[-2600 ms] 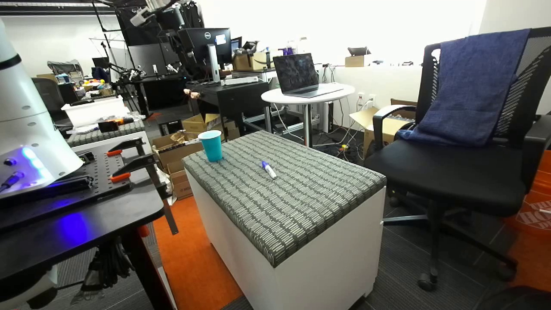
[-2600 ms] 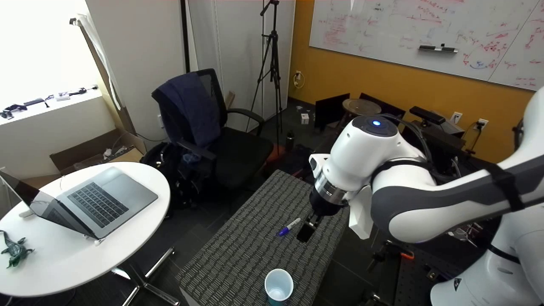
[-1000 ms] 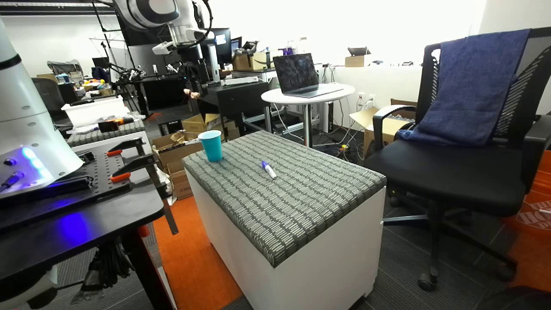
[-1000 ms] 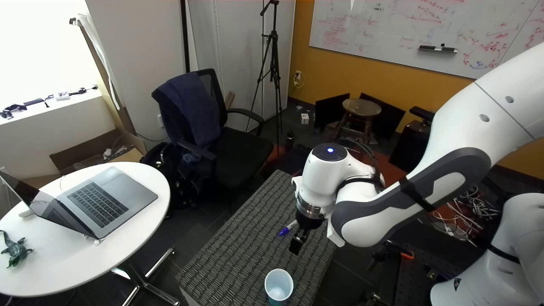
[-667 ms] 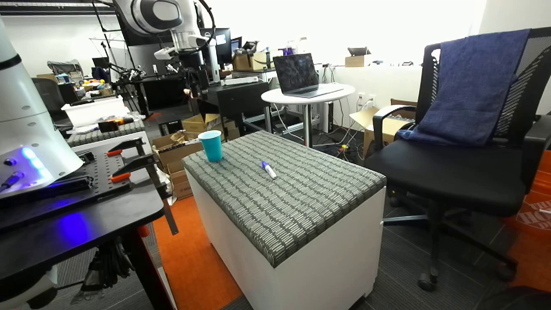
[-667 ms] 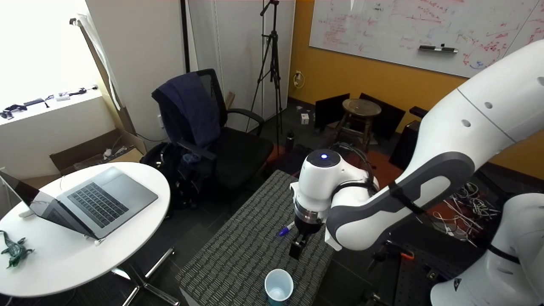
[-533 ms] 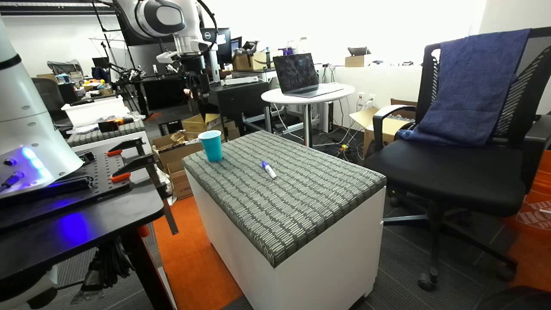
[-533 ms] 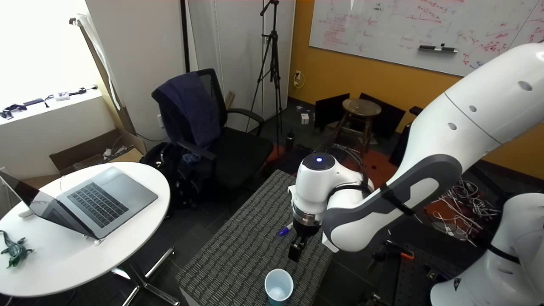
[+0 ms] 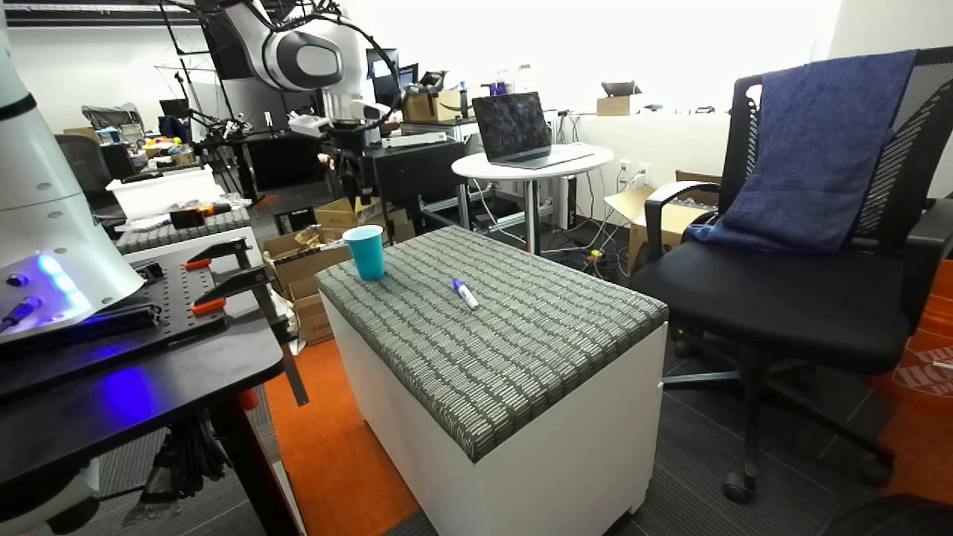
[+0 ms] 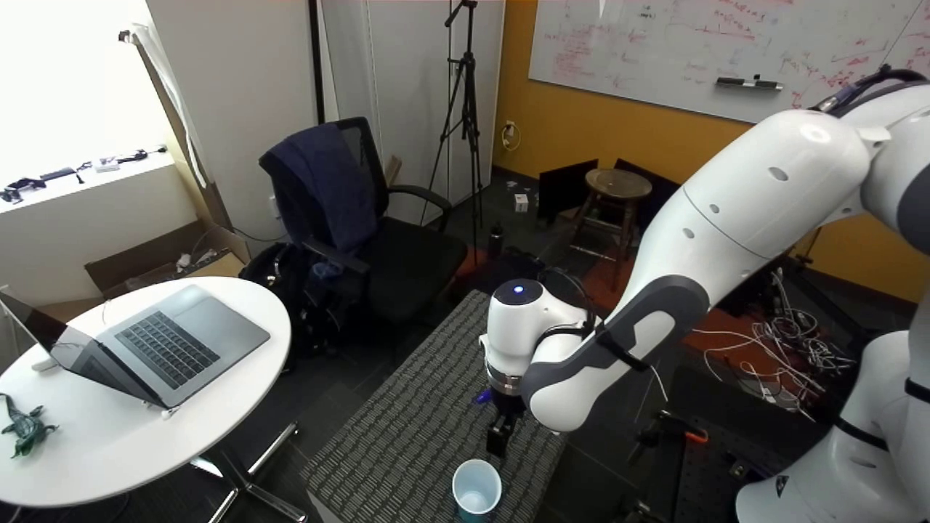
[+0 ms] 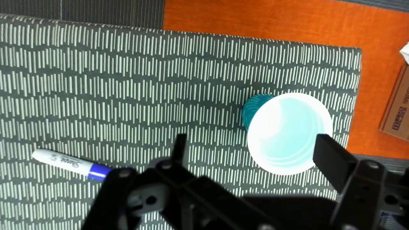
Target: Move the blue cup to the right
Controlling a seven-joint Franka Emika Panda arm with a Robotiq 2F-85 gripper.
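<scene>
The blue cup [image 9: 366,254] stands upright on the counter [image 9: 521,350], a white box with a grey patterned top; in an exterior view it is close to the left corner. Its outside is teal and its inside pale. The marker [image 9: 466,295], white with a purple cap, lies flat to the right of the cup and nearer, well apart from it.

The hand [image 11: 251,137] hangs above the counter, its fingers [image 11: 334,159] spread well apart. In the wrist view the finger on the right overlaps the near right part of the cup's rim, while patterned fabric shows between the cup and the finger on the left. In an exterior view the hand is higher than the rim, with a gap between.

The white arm [image 10: 763,181] reaches in from the right in an exterior view, where the hand hides part of the marker. To the right of the counter, a black chair [image 9: 767,305] carries a navy cloth [image 9: 826,156]; far behind, a laptop [image 9: 510,126] has its screen raised.
</scene>
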